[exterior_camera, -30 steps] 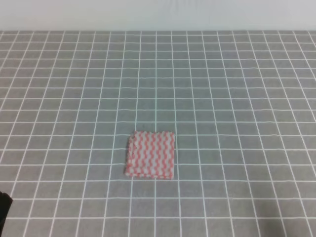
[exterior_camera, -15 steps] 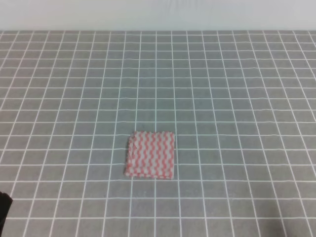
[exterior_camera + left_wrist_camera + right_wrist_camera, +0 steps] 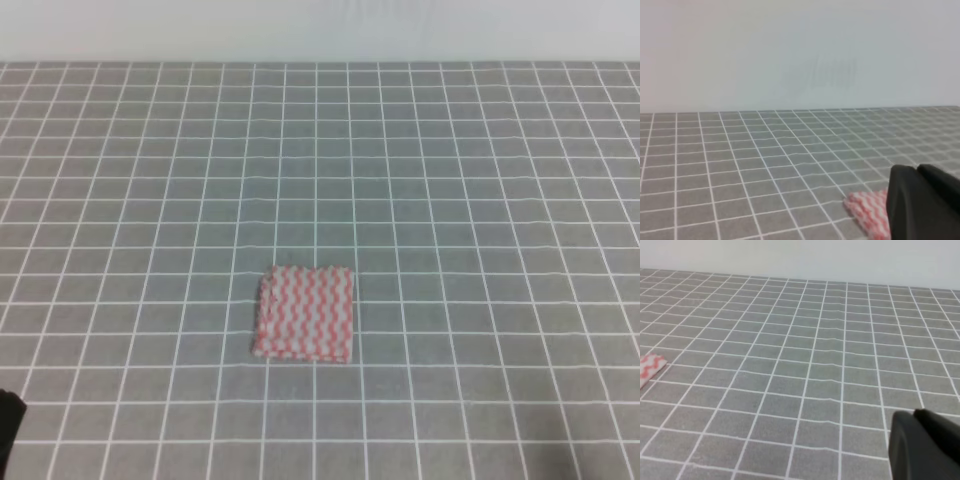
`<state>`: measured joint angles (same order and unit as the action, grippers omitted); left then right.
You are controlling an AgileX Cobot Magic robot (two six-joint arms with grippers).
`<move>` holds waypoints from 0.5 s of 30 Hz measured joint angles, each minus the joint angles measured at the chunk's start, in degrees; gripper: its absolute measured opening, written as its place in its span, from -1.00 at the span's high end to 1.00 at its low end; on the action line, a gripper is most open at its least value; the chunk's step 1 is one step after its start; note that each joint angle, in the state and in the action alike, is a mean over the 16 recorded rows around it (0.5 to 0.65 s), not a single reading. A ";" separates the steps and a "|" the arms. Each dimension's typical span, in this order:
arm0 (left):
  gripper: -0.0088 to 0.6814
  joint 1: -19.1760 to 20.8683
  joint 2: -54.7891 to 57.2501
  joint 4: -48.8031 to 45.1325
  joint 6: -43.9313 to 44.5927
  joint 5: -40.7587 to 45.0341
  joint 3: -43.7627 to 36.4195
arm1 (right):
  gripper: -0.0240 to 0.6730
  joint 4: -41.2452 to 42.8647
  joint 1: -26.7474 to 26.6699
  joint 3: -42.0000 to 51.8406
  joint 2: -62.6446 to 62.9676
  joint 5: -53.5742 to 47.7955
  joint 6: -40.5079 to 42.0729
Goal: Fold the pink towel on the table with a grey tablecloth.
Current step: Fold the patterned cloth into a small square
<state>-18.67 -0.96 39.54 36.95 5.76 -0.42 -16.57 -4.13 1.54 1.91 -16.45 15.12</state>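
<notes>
The pink towel (image 3: 305,313) lies flat on the table with a grey tablecloth (image 3: 450,200), folded into a small square about two grid squares wide, a little left of centre and toward the front. Nothing touches it. A black part of my left gripper (image 3: 925,205) shows at the lower right of the left wrist view, just in front of the pink towel (image 3: 867,211). A black part of my right gripper (image 3: 925,447) fills the lower right corner of the right wrist view, far from the towel corner (image 3: 650,367) at the left edge. Part of each gripper's jaws shows.
A dark bit of the left arm (image 3: 6,425) pokes in at the lower left edge of the high view. A pale wall (image 3: 320,30) runs behind the far edge of the table. The grid cloth spreads flat on all sides of the towel.
</notes>
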 joint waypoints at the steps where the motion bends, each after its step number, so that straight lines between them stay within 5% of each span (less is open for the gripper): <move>1: 0.98 0.33 0.01 -2.04 -2.00 0.56 0.00 | 0.98 -0.02 0.00 0.00 0.00 0.01 0.00; 15: 0.98 8.93 -0.29 -31.11 -31.46 12.22 -0.20 | 0.98 -0.41 -0.02 0.09 0.13 0.03 -0.01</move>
<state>-9.74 -1.25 8.43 5.49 17.97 -0.62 -16.98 -4.14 1.63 2.04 -16.41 15.12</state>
